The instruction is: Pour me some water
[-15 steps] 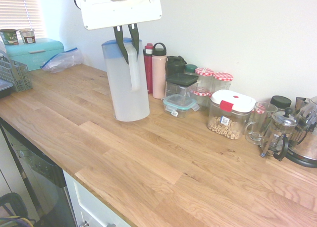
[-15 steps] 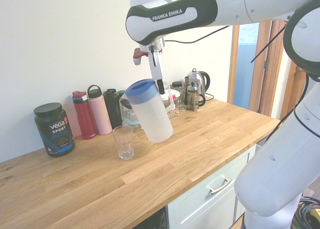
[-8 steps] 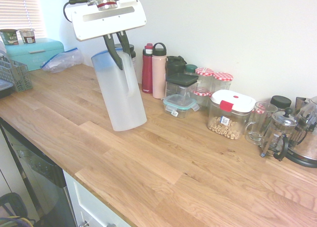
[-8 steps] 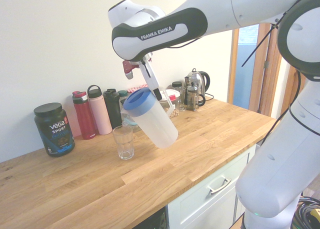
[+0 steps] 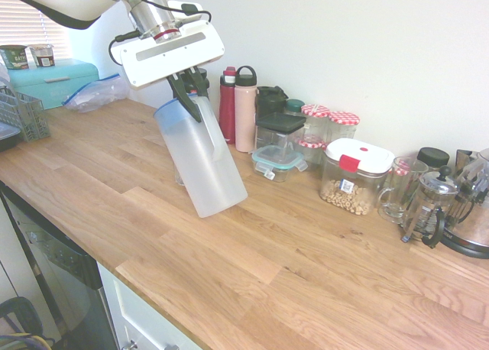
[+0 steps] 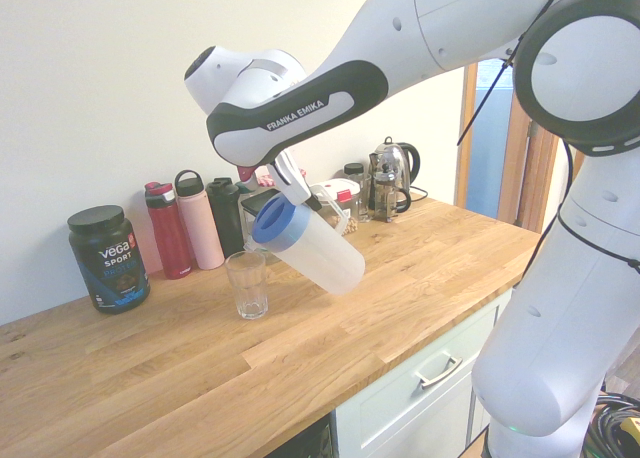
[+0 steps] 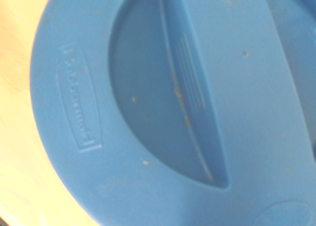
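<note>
Hand [image 5: 197, 109] clenched on the handle [image 5: 212, 124] of the tall frosted jug [image 5: 200, 159], which hangs raised over the wooden tabletop [image 5: 252, 266]. Jug well tilted: in the second exterior view its blue lid [image 6: 281, 221] leans left and its base points right, toward the near side. The water [image 6: 338, 268] is inside the jug; frosted plastic blurs it, level hard to read. Clear drinking glass [image 6: 248, 286] upright on the tabletop, just left of the lid and lower, same view; from the first exterior view it is mostly hidden behind the jug. Whether the spout is exactly above the glass, cannot tell. Wrist view filled largely by the blue lid, with its moulded recess and raised lettering. Along the wall, second exterior view, left to right: black Vega tub [image 6: 108, 263], red bottle [image 6: 168, 233], pink bottle [image 6: 200, 223], black bottle [image 6: 226, 218]. Farther right in the first exterior view: food containers [image 5: 280, 140], jars with red-checked lids [image 5: 341, 119], white-lidded container [image 5: 355, 178] of ring-shaped pieces, glass mug [image 5: 400, 191] and French press [image 5: 431, 206]. Far left, same view: teal box [image 5: 53, 85] bearing two small tubs [image 5: 29, 56], plastic bag [image 5: 97, 95] beside it.
</note>
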You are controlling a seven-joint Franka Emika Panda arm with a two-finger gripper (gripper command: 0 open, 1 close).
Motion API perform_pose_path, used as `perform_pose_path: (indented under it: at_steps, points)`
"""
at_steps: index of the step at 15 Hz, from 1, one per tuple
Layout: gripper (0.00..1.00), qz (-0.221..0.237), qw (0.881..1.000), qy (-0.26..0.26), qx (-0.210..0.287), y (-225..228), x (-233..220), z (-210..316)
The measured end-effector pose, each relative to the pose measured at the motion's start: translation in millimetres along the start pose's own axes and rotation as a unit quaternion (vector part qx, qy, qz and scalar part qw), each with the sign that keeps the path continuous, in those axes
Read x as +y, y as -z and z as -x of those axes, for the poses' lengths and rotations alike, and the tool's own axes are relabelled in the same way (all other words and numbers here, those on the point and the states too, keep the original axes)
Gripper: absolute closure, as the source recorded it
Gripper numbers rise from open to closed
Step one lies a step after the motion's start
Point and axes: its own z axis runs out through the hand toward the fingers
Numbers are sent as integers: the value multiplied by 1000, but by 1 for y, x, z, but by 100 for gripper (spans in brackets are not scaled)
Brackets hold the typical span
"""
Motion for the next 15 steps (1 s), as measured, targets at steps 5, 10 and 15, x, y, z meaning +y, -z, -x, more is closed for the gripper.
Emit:
perform_pose_path:
  at_steps: [5, 10, 15]
  points:
    - [100, 18, 1000, 5, -8, -5, -13, -17]
    - [100, 38, 999, 8, -9, -6, -16, -21]
    - [100, 49, 999, 5, -6, -4, -18, -24]
